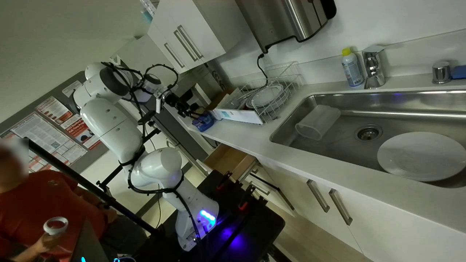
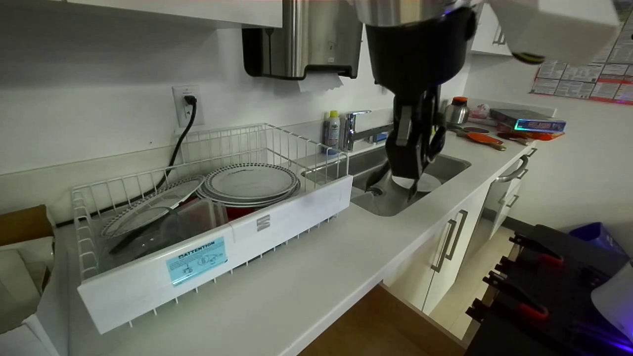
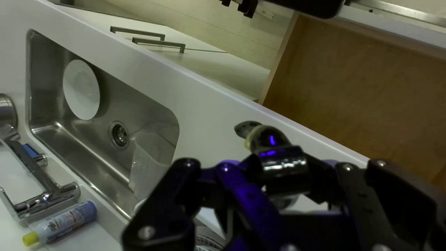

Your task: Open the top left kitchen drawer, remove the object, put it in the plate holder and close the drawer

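In an exterior view, the kitchen drawer (image 1: 232,160) is pulled out below the counter (image 1: 251,139). In an exterior view, the wire dish rack (image 2: 247,242) holds plates (image 2: 249,180). In the wrist view, the hand (image 3: 285,169) is clamped on a dark object (image 3: 270,139), its kind unclear.

A big round white plate (image 1: 422,156) is in the shiny sink (image 1: 346,142). A see-through tub (image 1: 318,122) is in there too, and the drain hole (image 1: 368,133) is between them. Next to the tap (image 1: 373,71) stands a can (image 1: 352,71) (with a bright yellow cap (image 1: 346,51)). In an exterior view, white paper (image 2: 319,83) pokes out of the metal towel box (image 2: 321,39) on the wall (image 2: 123,74). Below the sink are 2 white doors (image 1: 382,233), and each has 1 handle (image 1: 318,195).
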Action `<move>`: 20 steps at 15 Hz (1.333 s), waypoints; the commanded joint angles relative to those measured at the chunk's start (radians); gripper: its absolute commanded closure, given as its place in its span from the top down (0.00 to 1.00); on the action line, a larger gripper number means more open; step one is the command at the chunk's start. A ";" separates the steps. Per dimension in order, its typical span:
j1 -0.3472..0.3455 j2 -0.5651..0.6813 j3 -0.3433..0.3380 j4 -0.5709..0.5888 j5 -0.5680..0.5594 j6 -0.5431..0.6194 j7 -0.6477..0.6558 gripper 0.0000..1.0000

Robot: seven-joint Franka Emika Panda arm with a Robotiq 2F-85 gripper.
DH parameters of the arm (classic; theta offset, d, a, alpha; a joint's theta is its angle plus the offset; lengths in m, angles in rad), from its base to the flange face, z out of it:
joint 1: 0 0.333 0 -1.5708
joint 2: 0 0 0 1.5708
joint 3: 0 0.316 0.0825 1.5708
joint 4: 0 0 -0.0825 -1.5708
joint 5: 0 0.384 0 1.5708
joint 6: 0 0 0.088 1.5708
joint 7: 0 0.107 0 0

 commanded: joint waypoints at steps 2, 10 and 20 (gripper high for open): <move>-0.052 0.037 0.016 0.042 -0.072 0.052 -0.042 0.02; -0.117 0.202 -0.006 0.253 -0.282 0.102 -0.245 0.02; -0.103 0.430 -0.083 0.437 -0.511 0.326 -0.271 0.02</move>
